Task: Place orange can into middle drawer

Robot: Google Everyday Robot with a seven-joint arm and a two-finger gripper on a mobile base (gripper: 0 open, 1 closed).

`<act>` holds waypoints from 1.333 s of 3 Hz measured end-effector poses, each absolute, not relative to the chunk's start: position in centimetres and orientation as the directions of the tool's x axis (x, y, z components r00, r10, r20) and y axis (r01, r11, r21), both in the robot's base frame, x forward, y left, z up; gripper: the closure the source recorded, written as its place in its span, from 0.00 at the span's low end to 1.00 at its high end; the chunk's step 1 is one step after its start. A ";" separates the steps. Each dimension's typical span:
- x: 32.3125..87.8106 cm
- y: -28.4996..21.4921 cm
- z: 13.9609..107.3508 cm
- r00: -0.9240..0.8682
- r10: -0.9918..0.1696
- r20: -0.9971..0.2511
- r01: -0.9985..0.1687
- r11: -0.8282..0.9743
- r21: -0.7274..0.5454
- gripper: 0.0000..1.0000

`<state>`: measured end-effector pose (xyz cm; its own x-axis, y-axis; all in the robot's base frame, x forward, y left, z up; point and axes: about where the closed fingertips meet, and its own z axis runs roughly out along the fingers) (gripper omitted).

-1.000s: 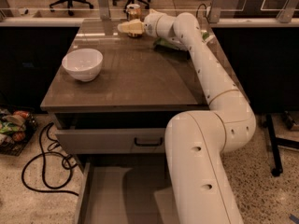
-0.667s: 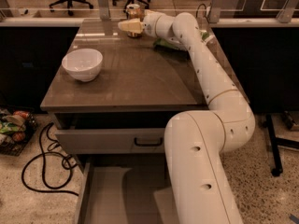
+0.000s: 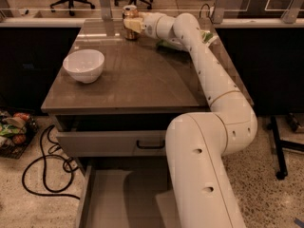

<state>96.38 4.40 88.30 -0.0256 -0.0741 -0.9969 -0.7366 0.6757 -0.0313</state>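
I saw the gripper (image 3: 132, 24) right against the orange can (image 3: 130, 33), which stood on the worktop (image 3: 142, 75) well behind the white bowl (image 3: 84, 64); whether it had hold, I couldn't tell.

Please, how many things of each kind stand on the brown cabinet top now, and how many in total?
Round white ceramic bowl: 1
Small orange-copper metal drink can: 1
Green packet, partly hidden behind the white arm: 1
Total: 3
The pincer is at the can, near the far edge of the brown cabinet top.
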 end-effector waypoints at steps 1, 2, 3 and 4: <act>96.4 4.9 88.1 -0.028 -0.074 -0.997 -0.740 0.672 -0.029 0.96; 96.4 5.1 88.0 -0.028 -0.074 -0.997 -0.742 0.670 -0.029 1.00; 96.4 5.1 88.0 -0.029 -0.074 -0.997 -0.742 0.670 -0.029 1.00; 95.9 4.8 89.5 -0.018 -0.087 -0.996 -0.743 0.667 -0.045 1.00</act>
<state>95.90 4.84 89.49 -0.0180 -0.0871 -0.9960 -0.7433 0.6675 -0.0449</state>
